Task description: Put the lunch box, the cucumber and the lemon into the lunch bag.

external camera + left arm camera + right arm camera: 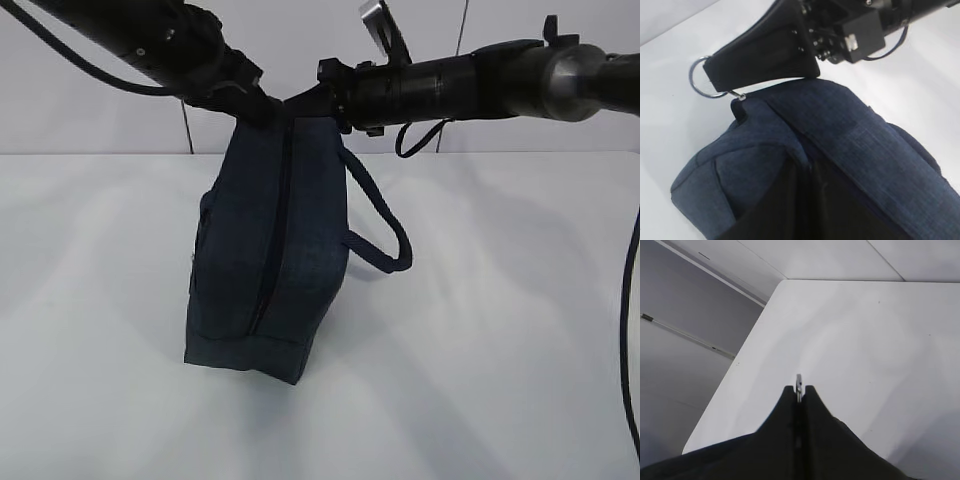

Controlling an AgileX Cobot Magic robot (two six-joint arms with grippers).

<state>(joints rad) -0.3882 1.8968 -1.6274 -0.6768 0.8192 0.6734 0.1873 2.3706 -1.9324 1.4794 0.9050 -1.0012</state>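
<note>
A bare lab or test cell: a plain white matte tabletop [480,330] stands against blank pale grey panelled walls [300,60], with two black robot arms above.

We cannot see inside the lunch bag [270,250]: its zipper runs closed down the near face. In the left wrist view the frame edge cuts off its lower part. The left gripper [268,108] fingertips are hidden against the bag's top.
</note>
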